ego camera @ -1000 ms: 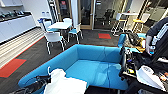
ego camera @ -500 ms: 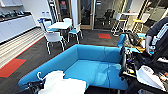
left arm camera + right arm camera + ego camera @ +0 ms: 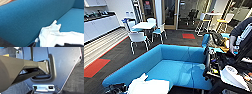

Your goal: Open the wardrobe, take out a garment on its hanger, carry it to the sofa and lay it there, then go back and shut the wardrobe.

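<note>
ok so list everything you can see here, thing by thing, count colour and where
sofa: one, bright blue, L-shaped, directly ahead
garment: one, white, crumpled over the sofa's near end by the backrest
table: one, white, beyond the sofa
chairs: several, white with light-blue seats, around that table
counter: one, white cabinets with a dark top, along the far left wall
floor patches: two, red, one left of the sofa and one far behind it
high table with stools: white, far right
person: one, dark top, right edge
left hand: dark, beside the garment; fingers unclear
</note>
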You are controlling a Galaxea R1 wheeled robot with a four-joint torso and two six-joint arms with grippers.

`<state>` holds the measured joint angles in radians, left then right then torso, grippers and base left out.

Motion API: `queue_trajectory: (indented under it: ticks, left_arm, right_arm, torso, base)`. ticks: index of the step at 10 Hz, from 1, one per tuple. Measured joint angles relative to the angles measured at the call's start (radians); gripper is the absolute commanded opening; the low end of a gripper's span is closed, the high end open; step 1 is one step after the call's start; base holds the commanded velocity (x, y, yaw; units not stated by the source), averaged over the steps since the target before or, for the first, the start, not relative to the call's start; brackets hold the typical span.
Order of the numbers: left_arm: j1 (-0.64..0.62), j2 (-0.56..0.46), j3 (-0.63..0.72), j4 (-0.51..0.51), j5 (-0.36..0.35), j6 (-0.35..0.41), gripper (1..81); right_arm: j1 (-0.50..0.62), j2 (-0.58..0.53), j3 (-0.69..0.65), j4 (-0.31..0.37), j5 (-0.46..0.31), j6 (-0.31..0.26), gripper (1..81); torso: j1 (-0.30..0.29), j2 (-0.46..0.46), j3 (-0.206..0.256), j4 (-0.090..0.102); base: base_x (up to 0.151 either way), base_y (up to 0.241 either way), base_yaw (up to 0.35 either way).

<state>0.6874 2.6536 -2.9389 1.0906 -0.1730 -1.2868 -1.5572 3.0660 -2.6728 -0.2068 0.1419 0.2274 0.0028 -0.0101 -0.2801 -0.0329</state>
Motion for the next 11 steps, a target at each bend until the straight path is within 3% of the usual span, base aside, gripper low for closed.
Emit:
queue_trajectory:
  ticks: [5, 9, 11]
  left_arm:
    - [0.113, 0.082, -0.001, 0.021, -0.053, 0.034, 81.1]
    - [0.348, 0.214, 0.000, 0.247, -0.212, 0.060, 81.1]
    - [0.430, 0.222, -0.005, 0.378, -0.296, 0.064, 81.1]
  right_arm:
    - [0.000, 0.000, 0.000, 0.000, 0.000, 0.000, 81.1]
    - [0.003, 0.001, -0.009, 0.000, 0.000, 0.000, 81.1]
    - [0.016, 0.002, -0.025, 0.000, 0.000, 0.001, 81.1]
  torso:
    - [0.000, 0.000, 0.000, 0.000]
    - [0.000, 0.000, 0.000, 0.000]
    - [-0.001, 0.000, 0.001, 0.000]
  base:
    - [0.000, 0.000, 0.000]
    - [0.000, 0.000, 0.000]
    - [0.000, 0.000, 0.000]
